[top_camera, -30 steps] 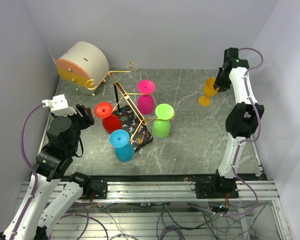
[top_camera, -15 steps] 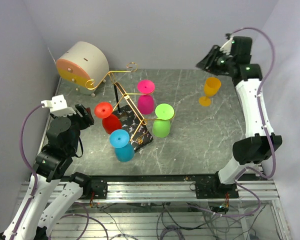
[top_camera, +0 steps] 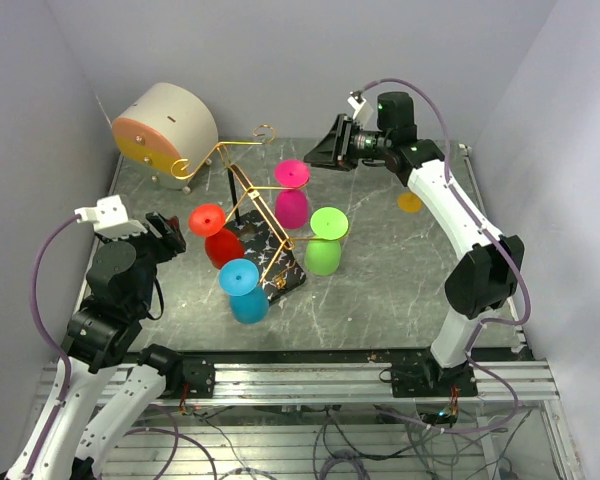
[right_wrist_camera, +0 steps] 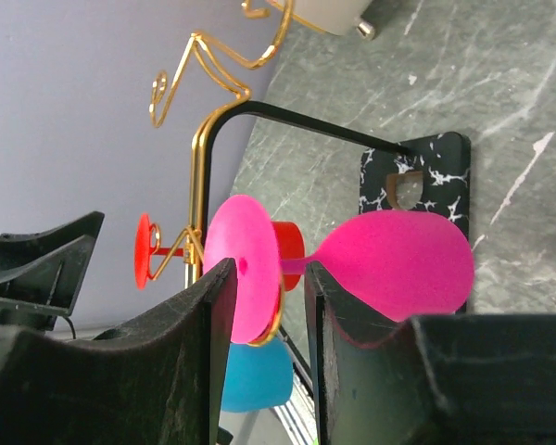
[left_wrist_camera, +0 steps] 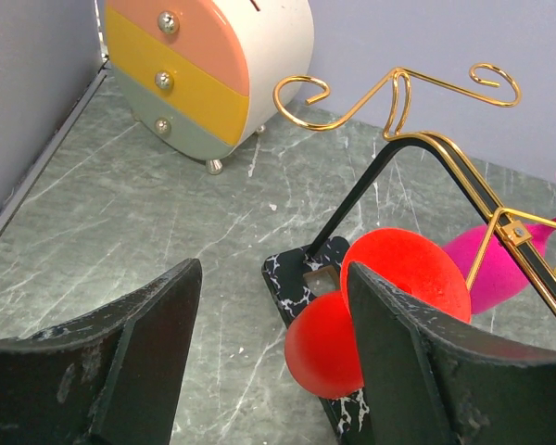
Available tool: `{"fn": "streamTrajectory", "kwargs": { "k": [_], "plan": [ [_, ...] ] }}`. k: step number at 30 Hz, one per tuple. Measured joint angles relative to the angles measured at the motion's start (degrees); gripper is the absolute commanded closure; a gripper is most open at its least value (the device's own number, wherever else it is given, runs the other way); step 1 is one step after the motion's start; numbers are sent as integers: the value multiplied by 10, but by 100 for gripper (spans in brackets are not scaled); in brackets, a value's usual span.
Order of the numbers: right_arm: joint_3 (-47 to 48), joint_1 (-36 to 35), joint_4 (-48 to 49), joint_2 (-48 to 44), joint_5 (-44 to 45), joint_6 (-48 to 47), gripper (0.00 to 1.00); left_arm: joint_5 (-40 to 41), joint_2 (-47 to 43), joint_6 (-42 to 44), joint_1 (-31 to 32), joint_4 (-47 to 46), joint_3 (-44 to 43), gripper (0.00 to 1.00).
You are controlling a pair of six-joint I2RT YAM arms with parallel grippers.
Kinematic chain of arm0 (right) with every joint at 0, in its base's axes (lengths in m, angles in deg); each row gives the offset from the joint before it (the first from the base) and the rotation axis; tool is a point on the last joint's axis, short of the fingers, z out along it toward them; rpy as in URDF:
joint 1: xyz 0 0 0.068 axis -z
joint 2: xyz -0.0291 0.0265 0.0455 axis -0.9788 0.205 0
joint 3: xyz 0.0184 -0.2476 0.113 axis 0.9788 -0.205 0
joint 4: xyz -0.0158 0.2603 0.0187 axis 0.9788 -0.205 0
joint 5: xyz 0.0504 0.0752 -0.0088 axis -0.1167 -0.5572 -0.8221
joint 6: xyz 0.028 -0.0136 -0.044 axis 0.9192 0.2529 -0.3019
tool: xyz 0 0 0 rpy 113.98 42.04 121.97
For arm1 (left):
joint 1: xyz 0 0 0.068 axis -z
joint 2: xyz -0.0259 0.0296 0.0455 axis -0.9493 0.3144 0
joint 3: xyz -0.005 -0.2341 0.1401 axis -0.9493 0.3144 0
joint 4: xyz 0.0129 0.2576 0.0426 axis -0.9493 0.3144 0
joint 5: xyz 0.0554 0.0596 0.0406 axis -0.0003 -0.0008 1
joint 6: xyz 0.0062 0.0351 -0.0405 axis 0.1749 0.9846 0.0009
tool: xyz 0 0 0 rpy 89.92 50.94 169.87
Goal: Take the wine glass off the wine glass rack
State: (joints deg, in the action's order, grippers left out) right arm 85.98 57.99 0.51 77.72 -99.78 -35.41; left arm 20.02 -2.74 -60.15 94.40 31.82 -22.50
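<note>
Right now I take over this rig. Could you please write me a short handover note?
Left pincer: open, empty, facing the red glass.
Right pincer: open, empty, lined up on the pink glass, a little short of it.
Rack: red glass, pink glass, green glass and blue glass hang upside down on it.
Done: orange glass is off, on the table at the right.
To do: probably the pink glass next.

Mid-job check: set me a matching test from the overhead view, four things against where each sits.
1 pink wine glass
2 blue wine glass
3 orange glass
4 beige drum

A far-left corner of the table
B hanging on the wine glass rack, nearest the front edge
C on the table, right side, off the rack
D hanging on the rack, farthest back

Pairs: 1-D, 2-B, 3-C, 4-A
</note>
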Motion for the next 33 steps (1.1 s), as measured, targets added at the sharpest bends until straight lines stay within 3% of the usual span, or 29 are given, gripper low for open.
{"fn": "streamTrajectory", "kwargs": {
  "k": [33],
  "plan": [
    [1, -40, -14, -20, 29, -27, 68, 0, 2, 0, 0, 0, 0, 27]
  ]
}}
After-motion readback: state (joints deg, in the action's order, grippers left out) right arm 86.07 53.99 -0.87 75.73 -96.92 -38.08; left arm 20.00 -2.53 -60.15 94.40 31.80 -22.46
